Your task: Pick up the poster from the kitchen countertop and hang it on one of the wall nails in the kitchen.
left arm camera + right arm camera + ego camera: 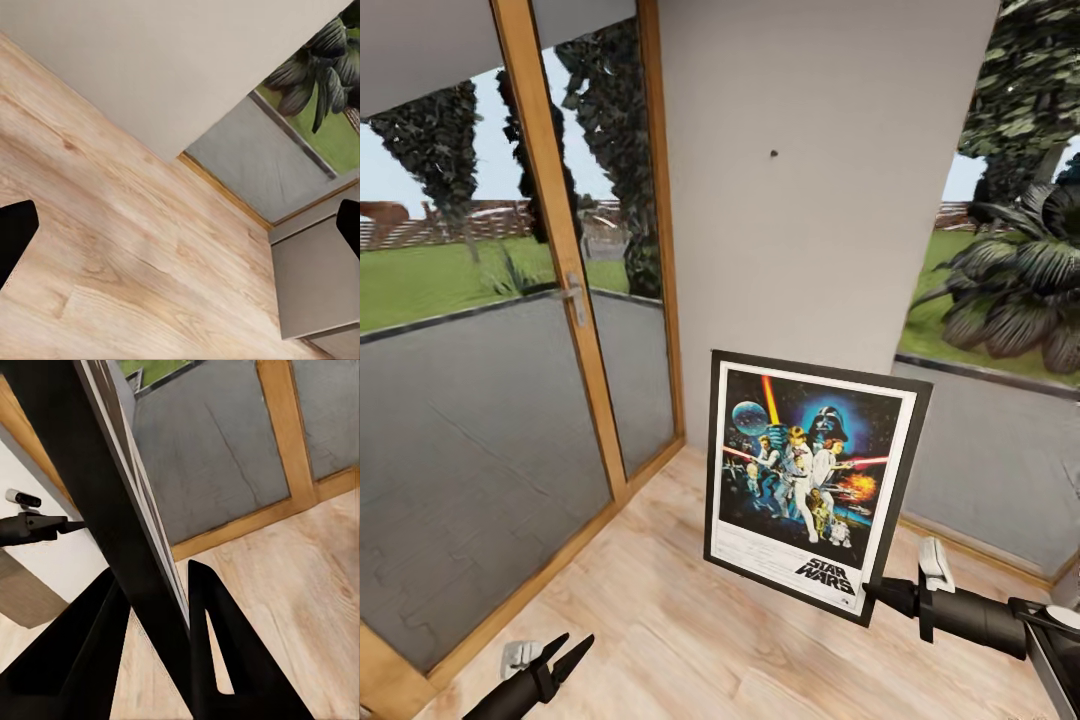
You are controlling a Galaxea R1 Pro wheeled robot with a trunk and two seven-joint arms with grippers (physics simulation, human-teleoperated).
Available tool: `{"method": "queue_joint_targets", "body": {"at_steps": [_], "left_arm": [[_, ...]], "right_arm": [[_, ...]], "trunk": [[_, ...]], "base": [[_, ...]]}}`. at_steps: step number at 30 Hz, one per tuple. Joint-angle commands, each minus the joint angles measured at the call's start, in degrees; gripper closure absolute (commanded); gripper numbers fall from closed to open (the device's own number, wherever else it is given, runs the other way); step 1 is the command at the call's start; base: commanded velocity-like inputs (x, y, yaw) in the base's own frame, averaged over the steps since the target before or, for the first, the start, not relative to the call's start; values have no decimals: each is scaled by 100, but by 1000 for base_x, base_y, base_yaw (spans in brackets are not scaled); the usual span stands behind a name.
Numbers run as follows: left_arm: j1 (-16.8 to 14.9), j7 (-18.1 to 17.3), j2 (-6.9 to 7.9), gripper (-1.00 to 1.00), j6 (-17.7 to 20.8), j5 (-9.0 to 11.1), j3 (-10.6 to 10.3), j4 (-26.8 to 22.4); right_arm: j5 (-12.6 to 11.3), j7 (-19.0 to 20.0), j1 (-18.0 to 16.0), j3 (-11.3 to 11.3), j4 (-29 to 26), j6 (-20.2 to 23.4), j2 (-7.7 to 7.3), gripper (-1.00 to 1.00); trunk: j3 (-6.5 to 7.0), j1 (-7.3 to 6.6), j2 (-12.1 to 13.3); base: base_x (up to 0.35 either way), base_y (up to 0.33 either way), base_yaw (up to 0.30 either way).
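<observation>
Poster held upright off the floor, facing the head camera, a little tilted, pinched at its lower right corner by the right gripper. In the right wrist view, the 2 black fingers pressed on either side of the frame edge, front and back, so a firm pinch on the poster and nothing else. Judged light, thin and rigid: flat board in a black frame, stiff enough not to sag from 1 corner, but long enough above the grip to swing or twist about that corner if moved fast. Glossy frame likely slippery; a corner hold gives little hold against rotation, so slow moves advised. A grip nearer the middle of a side edge would steady it better, though the top edge must stay free for hanging. Nail a small dark dot on the pale wall, well above the poster's top edge and slightly to its left. Poster near the wall but apart from it, so a lift and a push forward judged needed. Left gripper low over the wood floor, fingers spread, holding nothing, well apart from the poster.
</observation>
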Motion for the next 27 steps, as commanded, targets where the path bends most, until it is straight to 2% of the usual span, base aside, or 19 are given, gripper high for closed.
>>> {"method": "queue_joint_targets", "body": {"at_steps": [1,12,27], "left_arm": [[-6,-18,0,-100,-26,-17,25,5],[-3,-20,0,-100,-23,-17,25,5],[-6,-23,10,-100,-25,-17,25,5]], "right_arm": [[-16,27,-7,-2,-1,69,1,100],[-16,26,-7,-2,-1,70,3,100],[-18,31,-7,-9,-4,62,3,100]], "trunk": [[-13,6,-12],[-13,6,-12],[-13,6,-12]], "base": [[222,303,-234],[223,303,-232],[223,303,-20]]}}
